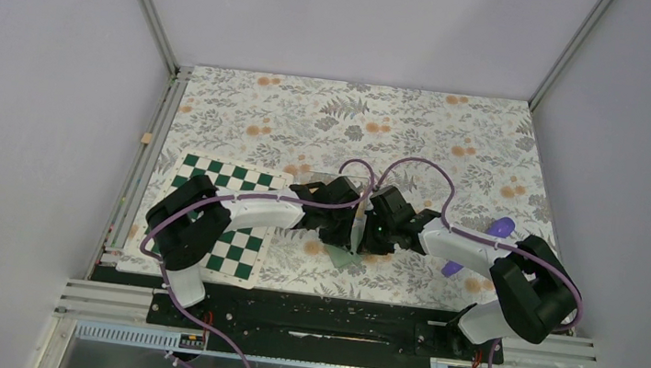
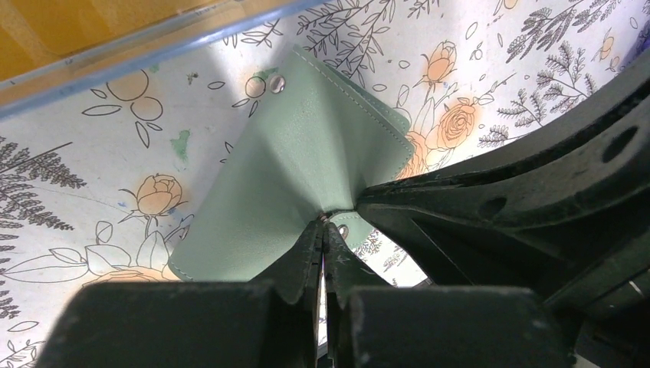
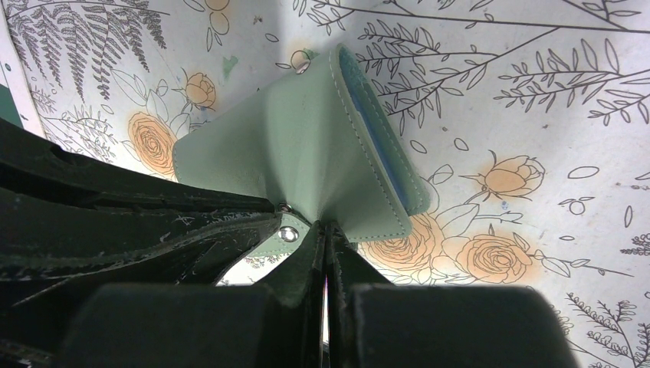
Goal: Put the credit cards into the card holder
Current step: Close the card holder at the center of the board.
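1. The card holder (image 2: 299,153), a pale green stitched pouch with metal snap studs (image 2: 276,83), sits in the middle of the left wrist view. It is held at the middle of its lower edge, and its far edge is down near the floral table cover (image 1: 420,130).
2. In the top view it lies at centre frame, just below where the two arms meet.
3. In the right wrist view a thin blue strip (image 3: 379,146) shows along the holder's open right edge. What the strip is cannot be told.
4. No credit card can be made out for certain. An orange-yellow patch (image 2: 46,27) fills the upper left corner of the left wrist view behind a clear strip (image 2: 153,54), and whether it is a card cannot be told.
5. The left gripper (image 2: 323,230) has its fingers pressed together, pinching the middle of the holder's lower edge.
6. The right gripper (image 3: 327,230) is also closed tight on a fold of the holder, just beside the left one, and their tips almost touch.
7. The green-and-white chequered board (image 1: 244,253) lies at lower left in the top view, partly under the left arm.
8. A purple object (image 1: 502,228) lies at right, beside the right arm.
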You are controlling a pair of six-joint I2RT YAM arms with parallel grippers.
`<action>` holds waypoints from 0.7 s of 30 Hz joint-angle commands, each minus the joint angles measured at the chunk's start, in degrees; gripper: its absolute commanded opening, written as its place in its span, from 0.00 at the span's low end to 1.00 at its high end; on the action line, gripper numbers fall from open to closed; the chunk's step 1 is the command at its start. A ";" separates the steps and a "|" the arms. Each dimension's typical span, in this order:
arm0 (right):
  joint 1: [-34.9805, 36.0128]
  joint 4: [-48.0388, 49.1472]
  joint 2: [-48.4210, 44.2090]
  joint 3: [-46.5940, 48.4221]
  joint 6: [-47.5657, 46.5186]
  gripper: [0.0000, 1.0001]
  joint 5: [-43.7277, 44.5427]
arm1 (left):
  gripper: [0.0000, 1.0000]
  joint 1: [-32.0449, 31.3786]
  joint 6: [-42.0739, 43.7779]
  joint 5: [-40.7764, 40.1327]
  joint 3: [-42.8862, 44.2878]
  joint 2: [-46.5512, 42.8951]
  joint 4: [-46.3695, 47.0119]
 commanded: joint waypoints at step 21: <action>-1.05 -0.01 -1.37 -0.10 -0.16 0.00 0.08 | 0.32 6.01 -5.09 12.83 -9.44 -5.23 15.92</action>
